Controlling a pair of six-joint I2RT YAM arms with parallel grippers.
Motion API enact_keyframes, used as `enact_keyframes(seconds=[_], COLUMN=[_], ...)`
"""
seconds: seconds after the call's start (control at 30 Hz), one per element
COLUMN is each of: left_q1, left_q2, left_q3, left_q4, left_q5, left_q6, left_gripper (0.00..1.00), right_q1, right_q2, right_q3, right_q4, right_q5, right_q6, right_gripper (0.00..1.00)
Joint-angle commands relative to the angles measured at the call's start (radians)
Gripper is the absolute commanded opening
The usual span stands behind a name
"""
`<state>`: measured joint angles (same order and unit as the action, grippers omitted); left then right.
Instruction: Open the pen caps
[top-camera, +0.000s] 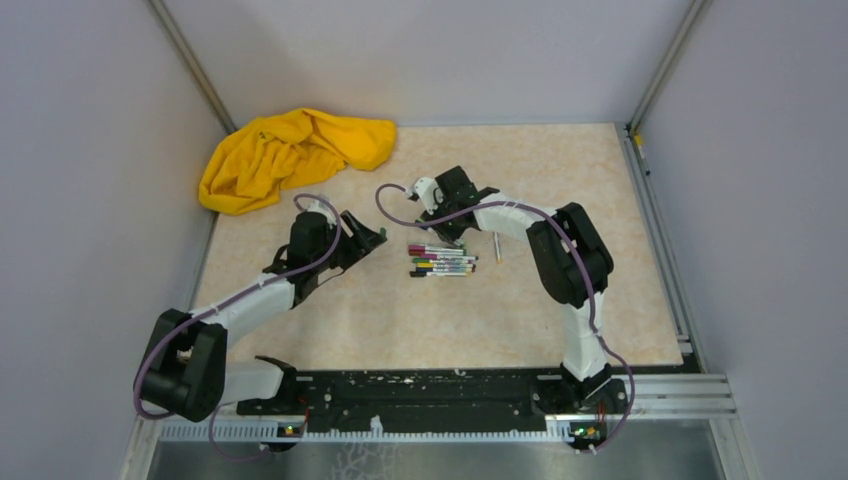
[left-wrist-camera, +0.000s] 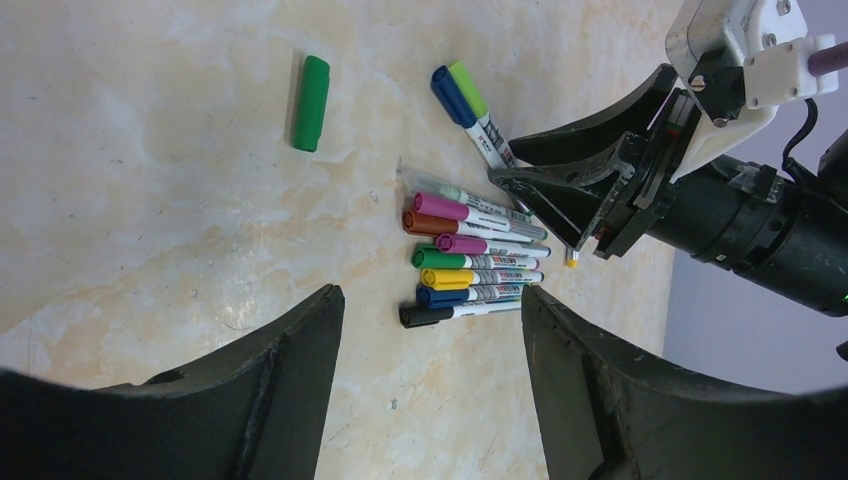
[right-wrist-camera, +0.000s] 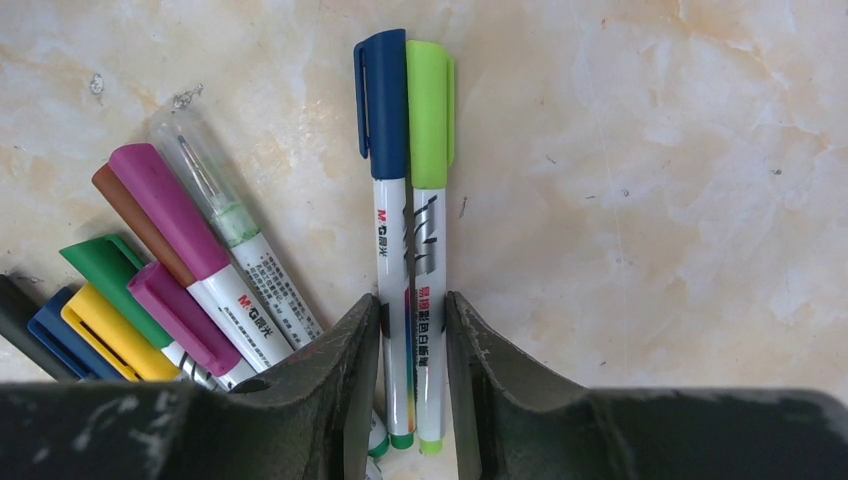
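Several capped pens (top-camera: 442, 262) lie in a row mid-table, their coloured pen caps (left-wrist-camera: 440, 262) pointing toward my left arm. Two more pens, one navy-capped (right-wrist-camera: 381, 100) and one lime-capped (right-wrist-camera: 430, 105), lie side by side beyond the row. My right gripper (right-wrist-camera: 412, 300) is shut on the white barrels of these two, one finger pressing each side. A loose green cap (left-wrist-camera: 310, 103) lies alone on the table. My left gripper (left-wrist-camera: 430, 300) hangs open above bare table just left of the row, holding nothing.
A crumpled yellow cloth (top-camera: 290, 155) lies at the back left. One pen with a clear cap (right-wrist-camera: 215, 195) lies at the top of the row. A thin pale stick with a yellow tip (top-camera: 497, 248) rests right of the pens. Grey walls enclose the table.
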<state>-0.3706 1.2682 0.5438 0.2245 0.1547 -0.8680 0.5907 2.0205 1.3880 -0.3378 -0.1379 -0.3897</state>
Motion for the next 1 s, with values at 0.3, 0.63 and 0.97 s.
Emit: enact_keyframes(seconds=[0.3,0.63,0.97], left_q1=[0.000,0.000,0.001], left_q2=[-0.016,-0.023,-0.024], left_q3=[-0.021,-0.019,-0.018], left_q4=[0.032,0.026,0.023], left_q5=[0.000,-0.003,-0.008], left_q6=[-0.009,-0.006,-0.002], left_gripper=[0.72,0.72,0.72], right_q1=[-0.006,-0.010,-0.029], right_q2=[-0.058,-0.106,-0.099], right_q3=[-0.007,-0.004,0.009], right_q4=[0.021,0.047,0.062], right_q5=[-0.040,-0.055,-0.039], right_q6=[0.032,0.052,0.067], right_gripper=[0.35,0.38,0.38])
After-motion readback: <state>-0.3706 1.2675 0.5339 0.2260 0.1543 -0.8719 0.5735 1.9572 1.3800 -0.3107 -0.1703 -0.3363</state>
